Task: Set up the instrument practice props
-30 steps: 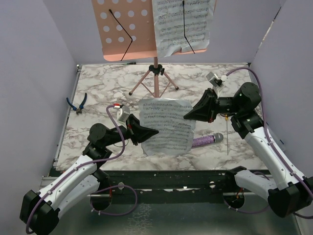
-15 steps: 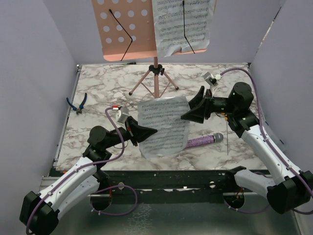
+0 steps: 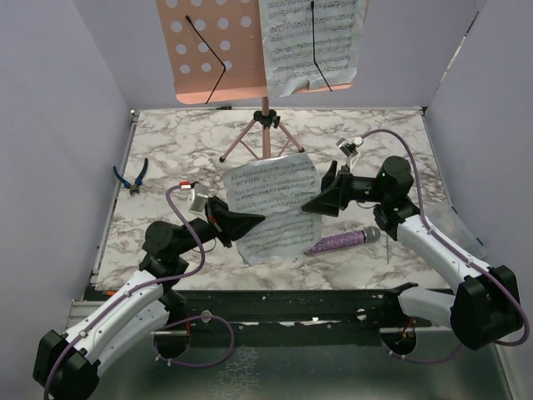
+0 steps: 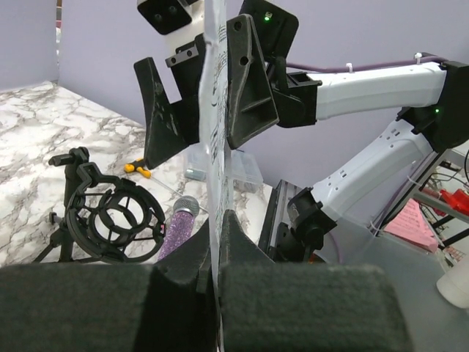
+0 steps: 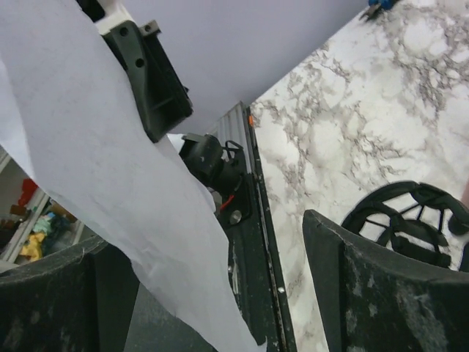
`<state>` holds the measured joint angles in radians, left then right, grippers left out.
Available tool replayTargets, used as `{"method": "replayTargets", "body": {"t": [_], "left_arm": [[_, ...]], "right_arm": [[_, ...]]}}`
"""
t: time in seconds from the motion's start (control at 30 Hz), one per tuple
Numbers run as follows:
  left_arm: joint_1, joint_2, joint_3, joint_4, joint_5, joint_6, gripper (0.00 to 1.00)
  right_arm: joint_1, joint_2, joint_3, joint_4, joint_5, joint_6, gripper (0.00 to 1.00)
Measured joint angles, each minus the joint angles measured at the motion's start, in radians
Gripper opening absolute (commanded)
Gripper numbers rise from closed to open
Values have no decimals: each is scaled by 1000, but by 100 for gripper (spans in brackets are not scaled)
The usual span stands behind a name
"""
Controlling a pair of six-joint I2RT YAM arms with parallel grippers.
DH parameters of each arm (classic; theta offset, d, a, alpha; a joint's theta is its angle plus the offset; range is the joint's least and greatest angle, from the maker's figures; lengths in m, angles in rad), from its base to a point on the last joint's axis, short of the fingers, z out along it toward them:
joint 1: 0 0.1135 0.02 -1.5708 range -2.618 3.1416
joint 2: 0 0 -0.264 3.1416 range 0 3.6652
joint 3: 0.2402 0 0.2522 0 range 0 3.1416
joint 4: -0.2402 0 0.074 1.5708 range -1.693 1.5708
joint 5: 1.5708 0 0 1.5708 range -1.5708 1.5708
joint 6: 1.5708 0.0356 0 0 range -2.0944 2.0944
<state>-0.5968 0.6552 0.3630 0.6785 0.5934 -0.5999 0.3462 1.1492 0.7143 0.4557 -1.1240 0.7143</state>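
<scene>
A thin white sheet-music page (image 3: 271, 208), printed with dense staves and slightly bowed, is held up between the two arms over the marble-veined table (image 3: 166, 150); the left gripper (image 3: 258, 220) has its black, foam-faced fingers pressed together on the page's left edge, pinching it; the right gripper (image 3: 310, 204) stands spread, its wedge-shaped fingers on either side of the opposite edge without clamping it; behind, the pink perforated music stand (image 3: 212, 58) rises on slim tripod legs, a second page (image 3: 310, 42) under its wire arm; the glittery purple microphone (image 3: 340, 242) with its mesh head lies flat near the right arm; the small black shock-mount (image 4: 110, 220), ring within ring on a tripod, stands just beside it.
</scene>
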Motion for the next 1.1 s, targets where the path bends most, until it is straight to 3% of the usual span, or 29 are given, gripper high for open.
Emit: {"method": "replayTargets", "body": {"t": [0.2,0.43,0.57,0.83,0.97,1.0,1.07,1.1], "left_arm": [[0,24,0,18,0,-13,0],[0,24,0,37,-11,-24,0],[0,23,0,39,-18,-30,0],[0,8,-3,41,-20,-36,0],[0,3,-11,46,-25,-40,1],[0,3,-11,46,-27,-41,9],[0,3,-12,46,-28,-45,41],[0,3,-12,46,-30,-48,51]], "right_arm": [[76,24,0,120,1,68,68],[135,37,24,170,6,90,64],[160,55,30,199,14,104,56],[172,63,31,219,28,118,13],[172,59,31,196,42,100,1],[172,58,31,188,45,95,0],[172,57,31,173,51,85,0],[172,56,31,166,55,79,1]]}}
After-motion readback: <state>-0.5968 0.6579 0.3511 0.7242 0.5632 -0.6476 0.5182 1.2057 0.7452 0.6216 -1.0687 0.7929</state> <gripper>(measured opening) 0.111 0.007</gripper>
